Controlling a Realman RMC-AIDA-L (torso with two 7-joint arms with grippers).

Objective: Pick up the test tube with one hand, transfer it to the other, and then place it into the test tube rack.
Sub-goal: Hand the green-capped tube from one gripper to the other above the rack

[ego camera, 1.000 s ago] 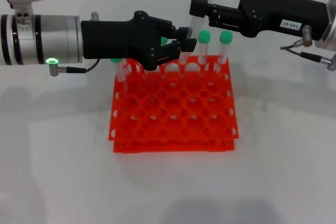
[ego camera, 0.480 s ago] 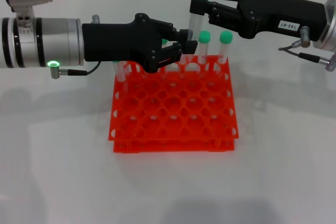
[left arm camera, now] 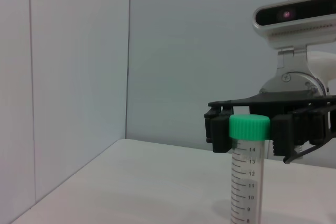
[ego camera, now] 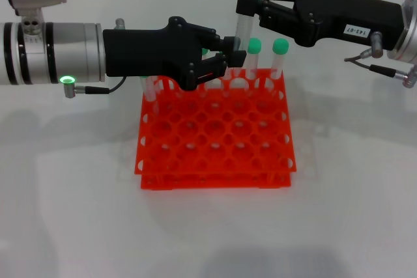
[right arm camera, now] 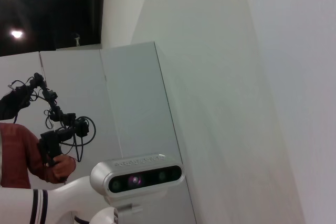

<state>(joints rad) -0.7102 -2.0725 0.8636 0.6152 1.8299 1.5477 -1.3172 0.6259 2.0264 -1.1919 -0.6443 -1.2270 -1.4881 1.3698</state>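
Note:
The test tube [ego camera: 242, 27], clear with a green cap, stands nearly upright above the back edge of the orange-red test tube rack [ego camera: 215, 141]. My left gripper [ego camera: 229, 53], with the green light on its arm, is shut on the tube's lower part. My right gripper [ego camera: 251, 1], the one with the white label, reaches in from the right and its fingers press on both sides of the cap. In the left wrist view the test tube [left arm camera: 247, 182] rises in front, with the right gripper's fingers [left arm camera: 218, 129] flanking its cap. The right wrist view shows none of these things.
Two more green-capped tubes [ego camera: 254, 50] [ego camera: 281, 50] stand in the rack's back row. A third [ego camera: 148, 86] stands at the back left corner, partly behind my left gripper. White tabletop surrounds the rack. The right wrist view shows walls, my left arm's wrist camera [right arm camera: 137, 178] and a person [right arm camera: 21, 156].
The tube's cap swung left, so the tube now stands more upright. The right gripper's fingers drew in around the cap. The left arm hardly moved.

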